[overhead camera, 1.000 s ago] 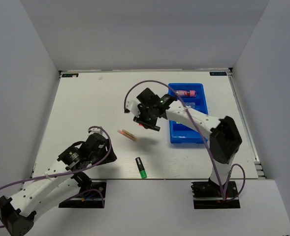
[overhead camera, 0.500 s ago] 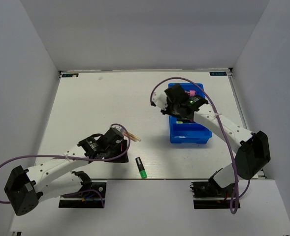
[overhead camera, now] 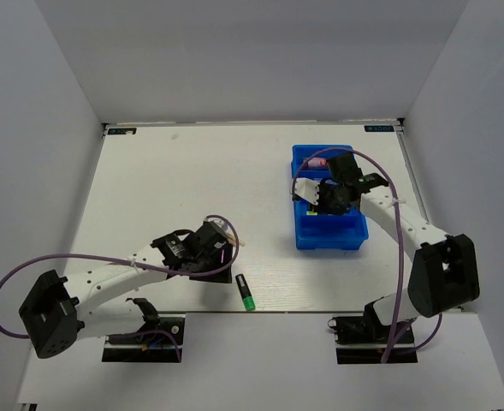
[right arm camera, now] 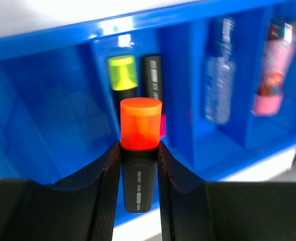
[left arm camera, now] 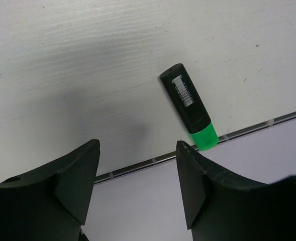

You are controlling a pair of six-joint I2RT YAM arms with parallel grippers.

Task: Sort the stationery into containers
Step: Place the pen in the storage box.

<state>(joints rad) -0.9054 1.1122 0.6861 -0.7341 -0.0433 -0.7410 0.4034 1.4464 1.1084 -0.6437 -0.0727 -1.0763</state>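
Blue plastic walls fill the right wrist view: the bin (right arm camera: pixel 47 37) is partly stocked, with a yellow highlighter (right arm camera: pixel 121 74) and a black-bodied one (right arm camera: pixel 152 83) side by side in one compartment, a clear pen (right arm camera: pixel 219 70) in the next and a pink tube (right arm camera: pixel 272 65) in the one beyond. The right gripper (right arm camera: pixel 139 150) is clamped on the body of an orange highlighter (right arm camera: pixel 140 123), black end pointing into the bin, hanging over the compartment that holds the other highlighters; it is not yet released, so that item counts as nearly sorted. Out on the worktop (left arm camera: pixel 87 50) a green highlighter (left arm camera: pixel 190 108) lies flat close to the near edge, untouched. The left gripper (left arm camera: pixel 137 146) hovers near it with its jaws spread and nothing between them, the highlighter off to one side rather than in the gap. From above, a pale tip just beside that gripper looks like the tan sticks (overhead camera: pixel 234 243), though most of them are hidden. By my reckoning the job is past halfway: one drop is pending, and the green highlighter and the sticks remain to be picked up.
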